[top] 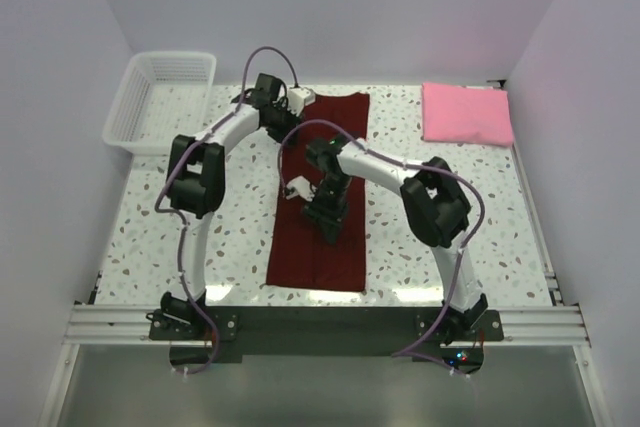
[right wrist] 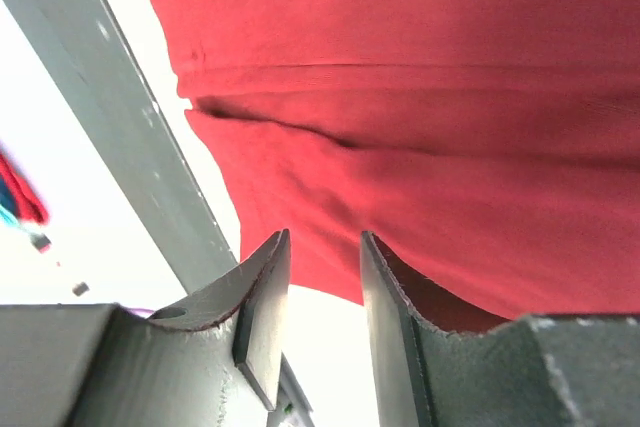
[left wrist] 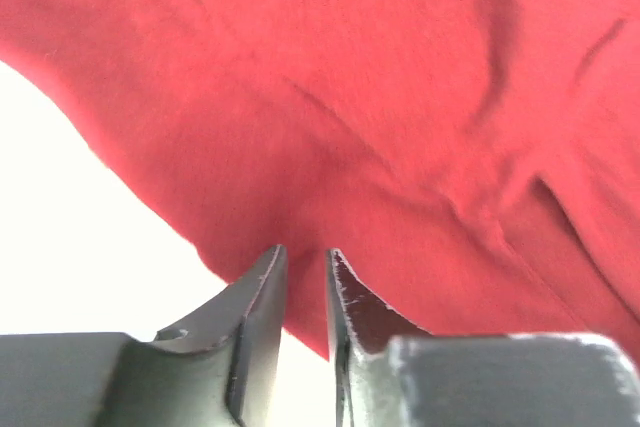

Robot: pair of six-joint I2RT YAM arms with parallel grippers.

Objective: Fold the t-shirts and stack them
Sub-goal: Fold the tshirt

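Note:
A dark red t-shirt (top: 318,252) lies as a long, narrow strip down the middle of the table. A folded pink t-shirt (top: 467,113) lies at the back right. My left gripper (top: 279,125) is at the red shirt's far left edge. In the left wrist view it (left wrist: 305,253) hangs low over the shirt's edge (left wrist: 400,117) with its jaws a narrow gap apart, bare table showing between them. My right gripper (top: 327,229) is over the middle of the strip. In the right wrist view it (right wrist: 325,238) is open and empty above the shirt's edge (right wrist: 430,147).
A white plastic basket (top: 160,97) stands at the back left. The speckled tabletop (top: 200,237) runs on both sides of the red shirt. A grey rail (right wrist: 110,117) crosses the right wrist view on the left. Walls close in the back and sides.

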